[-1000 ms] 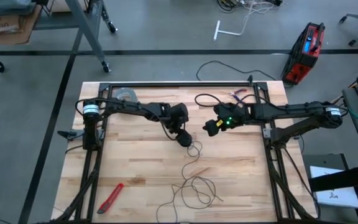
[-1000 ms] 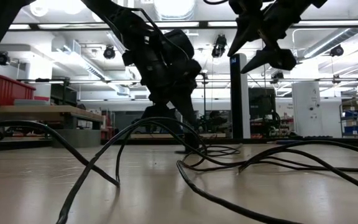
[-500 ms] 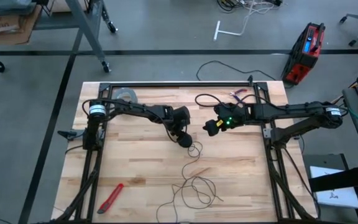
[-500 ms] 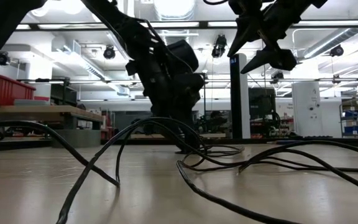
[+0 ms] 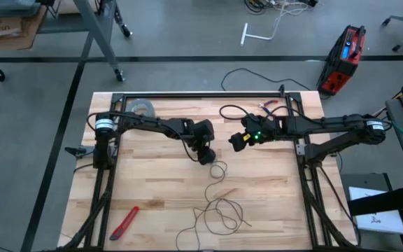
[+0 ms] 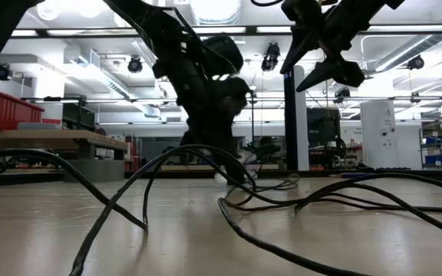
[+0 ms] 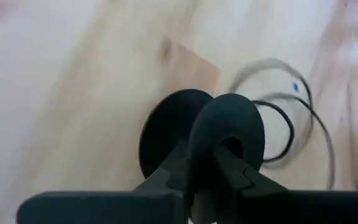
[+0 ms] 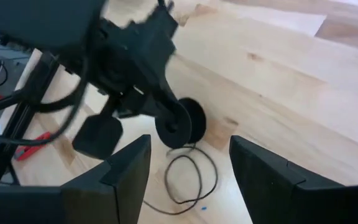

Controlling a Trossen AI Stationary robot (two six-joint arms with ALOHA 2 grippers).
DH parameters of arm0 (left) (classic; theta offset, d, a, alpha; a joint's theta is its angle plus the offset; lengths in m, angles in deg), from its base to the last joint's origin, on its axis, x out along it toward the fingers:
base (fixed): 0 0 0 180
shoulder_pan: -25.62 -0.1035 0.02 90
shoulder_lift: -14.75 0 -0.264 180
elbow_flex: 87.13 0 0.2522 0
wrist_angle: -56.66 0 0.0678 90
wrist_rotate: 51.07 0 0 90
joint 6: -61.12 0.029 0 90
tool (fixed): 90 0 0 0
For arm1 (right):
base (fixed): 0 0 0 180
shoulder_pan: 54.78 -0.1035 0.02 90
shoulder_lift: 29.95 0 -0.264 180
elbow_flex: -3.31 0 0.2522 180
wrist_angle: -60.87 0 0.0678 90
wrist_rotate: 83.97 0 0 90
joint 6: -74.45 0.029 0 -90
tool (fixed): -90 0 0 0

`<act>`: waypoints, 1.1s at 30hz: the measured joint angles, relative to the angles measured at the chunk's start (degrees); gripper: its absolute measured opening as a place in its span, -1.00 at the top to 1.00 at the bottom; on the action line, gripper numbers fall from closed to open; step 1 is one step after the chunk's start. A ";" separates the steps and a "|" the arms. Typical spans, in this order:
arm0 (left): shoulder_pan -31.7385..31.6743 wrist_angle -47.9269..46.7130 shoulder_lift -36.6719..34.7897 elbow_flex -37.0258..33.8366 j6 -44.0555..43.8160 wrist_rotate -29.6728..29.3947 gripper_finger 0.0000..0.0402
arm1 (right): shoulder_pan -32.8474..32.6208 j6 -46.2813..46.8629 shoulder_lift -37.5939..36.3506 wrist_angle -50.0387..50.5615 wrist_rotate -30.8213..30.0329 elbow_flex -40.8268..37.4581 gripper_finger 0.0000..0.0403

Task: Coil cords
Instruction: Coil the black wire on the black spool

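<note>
A small black round reel (image 7: 166, 130) sits at the table's middle, with my left gripper (image 5: 205, 155) shut on it. The thin black cord (image 5: 219, 208) runs from the reel in a small loop (image 5: 220, 169). From there it trails toward the near edge and lies on the wood in loose, tangled loops. My right gripper (image 5: 237, 143) hangs open above the table just right of the reel, with nothing between its fingers (image 8: 127, 171). In its wrist view the reel (image 8: 182, 121) lies ahead of it. My left gripper has its two fingers (image 7: 182, 163) closed on the nearer round flange (image 7: 227, 121) of the reel, one finger on each face, near the rim. The fingers slant down from the table's left. Whether the reel rests on the wood or hangs just clear, I cannot tell.
A grey tape roll (image 5: 143, 107) lies at the far left. Near the front left lies a red cutter (image 5: 124, 222). A small red-handled tool (image 5: 268, 105) is at the far right. Black frame rails (image 5: 201, 96) run along the table's far edge and sides.
My left gripper has shut on the reel and shifted slightly toward the table's left. The loose loops of cord near the front edge have stayed where they were. My right gripper has kept still.
</note>
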 joint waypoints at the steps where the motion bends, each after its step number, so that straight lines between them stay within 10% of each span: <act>1: -0.02 -0.04 -0.89 -0.02 0.54 -1.05 0.88 | 0.00 -0.20 0.00 0.00 -0.22 0.00 -0.05; 20: -0.71 18.89 -31.28 -0.55 18.57 -13.19 0.89 | 0.00 -10.45 -5.20 -17.54 -5.92 -0.07 -0.01; 33: -1.22 17.28 -36.52 -0.59 15.48 -11.38 0.89 | -0.28 -19.16 -4.73 -28.29 -5.69 2.16 0.01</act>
